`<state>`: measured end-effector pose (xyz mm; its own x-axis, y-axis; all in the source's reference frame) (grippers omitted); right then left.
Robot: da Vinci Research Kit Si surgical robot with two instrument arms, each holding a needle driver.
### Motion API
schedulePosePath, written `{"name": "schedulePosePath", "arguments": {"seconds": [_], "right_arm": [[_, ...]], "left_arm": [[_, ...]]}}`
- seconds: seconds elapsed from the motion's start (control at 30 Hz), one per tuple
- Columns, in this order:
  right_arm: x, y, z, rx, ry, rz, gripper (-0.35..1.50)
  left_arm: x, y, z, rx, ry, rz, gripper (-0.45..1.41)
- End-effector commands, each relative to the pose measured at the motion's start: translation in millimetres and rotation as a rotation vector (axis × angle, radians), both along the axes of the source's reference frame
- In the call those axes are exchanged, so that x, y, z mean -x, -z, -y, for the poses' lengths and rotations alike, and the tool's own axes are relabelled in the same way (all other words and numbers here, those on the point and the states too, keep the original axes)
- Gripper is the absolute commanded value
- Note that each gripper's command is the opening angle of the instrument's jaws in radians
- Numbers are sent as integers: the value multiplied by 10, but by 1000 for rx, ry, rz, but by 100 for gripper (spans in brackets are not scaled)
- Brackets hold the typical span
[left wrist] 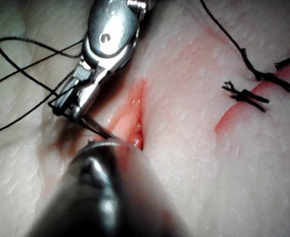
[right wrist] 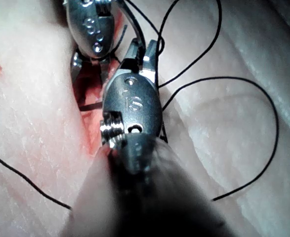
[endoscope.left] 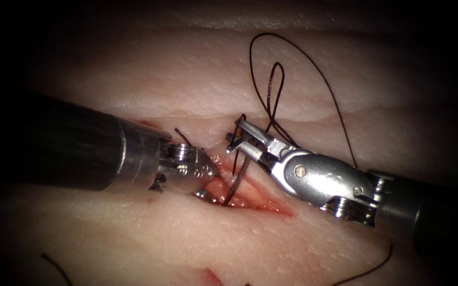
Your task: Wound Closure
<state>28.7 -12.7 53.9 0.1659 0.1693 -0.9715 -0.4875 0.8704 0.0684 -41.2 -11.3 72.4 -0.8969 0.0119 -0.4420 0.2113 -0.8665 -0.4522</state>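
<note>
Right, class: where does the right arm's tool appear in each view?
Endoscope view: right arm's tool sits right of the cut, jaws gripping the needle near one end; the needle dips into the cut.
Left wrist view: it lies beyond the left arm's tool, beside the cut.
Right wrist view: it is nearest, beside the left arm's open, empty jaws.
Shared landmark: the needle.

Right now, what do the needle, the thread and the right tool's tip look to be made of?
Needle: thin, dark curved wire, probably steel, held near its upper end by the right tool, lower part in the cut.
Thread: black, matte, springy loops; fibre unclear.
Right tool: bright polished metal with highlights.
</note>
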Motion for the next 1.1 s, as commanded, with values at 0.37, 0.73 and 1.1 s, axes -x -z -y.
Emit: {"name": "schedulePosePath", "arguments": {"seconds": [0.37,0.73,1.1], "right_arm": [[-1,-8,-11,-12,-22,-17,-35],[5,-20,-24,-108,-52,-94,-35],[9,-26,-32,-203,-62,-136,-35]], "left_arm": [[-2,36,-6,74,60,26,54],[-2,100,-10,227,239,165,21],[-3,55,40,234,235,170,15]]}}
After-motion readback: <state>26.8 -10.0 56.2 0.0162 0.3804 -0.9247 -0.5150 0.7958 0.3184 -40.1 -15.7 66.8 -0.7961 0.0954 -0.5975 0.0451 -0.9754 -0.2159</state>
